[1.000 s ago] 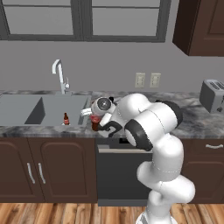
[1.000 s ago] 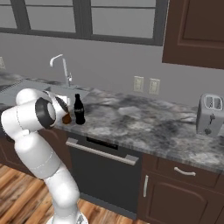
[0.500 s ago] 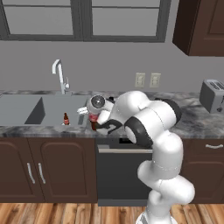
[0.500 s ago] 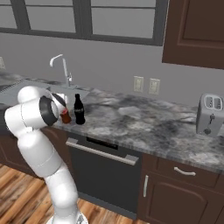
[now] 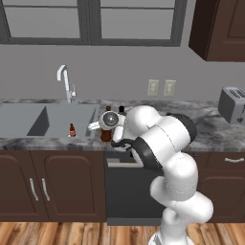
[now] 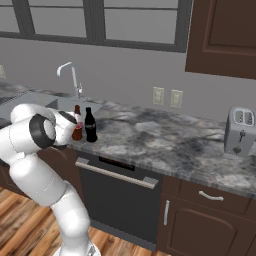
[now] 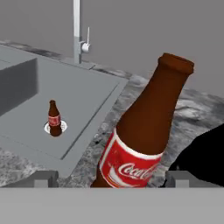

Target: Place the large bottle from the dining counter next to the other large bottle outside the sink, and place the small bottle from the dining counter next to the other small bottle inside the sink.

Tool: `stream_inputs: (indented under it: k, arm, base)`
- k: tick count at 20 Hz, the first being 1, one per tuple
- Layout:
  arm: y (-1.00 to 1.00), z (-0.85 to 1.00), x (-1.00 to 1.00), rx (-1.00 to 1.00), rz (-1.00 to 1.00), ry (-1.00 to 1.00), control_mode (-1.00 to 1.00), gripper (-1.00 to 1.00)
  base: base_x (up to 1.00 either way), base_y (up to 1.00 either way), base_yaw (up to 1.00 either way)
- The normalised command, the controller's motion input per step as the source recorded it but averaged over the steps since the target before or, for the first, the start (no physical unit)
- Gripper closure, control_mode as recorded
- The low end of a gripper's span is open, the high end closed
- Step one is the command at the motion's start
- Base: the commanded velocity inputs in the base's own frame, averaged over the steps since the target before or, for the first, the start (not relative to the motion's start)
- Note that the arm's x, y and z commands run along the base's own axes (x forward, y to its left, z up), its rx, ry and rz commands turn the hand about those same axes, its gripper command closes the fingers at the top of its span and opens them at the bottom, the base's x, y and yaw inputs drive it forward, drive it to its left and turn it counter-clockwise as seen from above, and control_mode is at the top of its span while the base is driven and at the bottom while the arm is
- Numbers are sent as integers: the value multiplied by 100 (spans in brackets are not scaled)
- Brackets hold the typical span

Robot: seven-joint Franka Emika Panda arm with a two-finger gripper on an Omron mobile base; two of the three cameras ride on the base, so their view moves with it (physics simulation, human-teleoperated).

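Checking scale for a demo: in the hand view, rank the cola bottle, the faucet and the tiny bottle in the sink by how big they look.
1. Cola bottle, inflated by closeness to the camera.
2. Faucet, cropped at top.
3. Tiny bottle.

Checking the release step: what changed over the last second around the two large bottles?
The claw opened, letting go of the brown bottle, which stands on the counter beside the dark bottle. The small bottle in the sink stayed put.
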Motion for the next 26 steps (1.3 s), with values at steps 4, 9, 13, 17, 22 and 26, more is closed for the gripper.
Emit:
stream_inputs:
  k: [4, 9, 13, 17, 22, 26]
  arm:
    - [-23, 19, -22, -2, 0, -8, -100, -100]
    - [0, 83, -33, 0, 0, -12, -100, -100]
    - [0, 91, -21, 3, 0, -2, -100, -100]
    - [-5, 71, -7, 8, 0, 0, -100, -100]
    - [-35, 67, -3, 9, 0, 3, -100, -100]
    - [-51, 31, -21, 3, 0, 7, -100, -100]
  base:
    - [0, 0, 0]
    - [0, 0, 0]
    - [0, 0, 0]
    - [0, 0, 0]
    - [0, 0, 0]
    - [0, 0, 0]
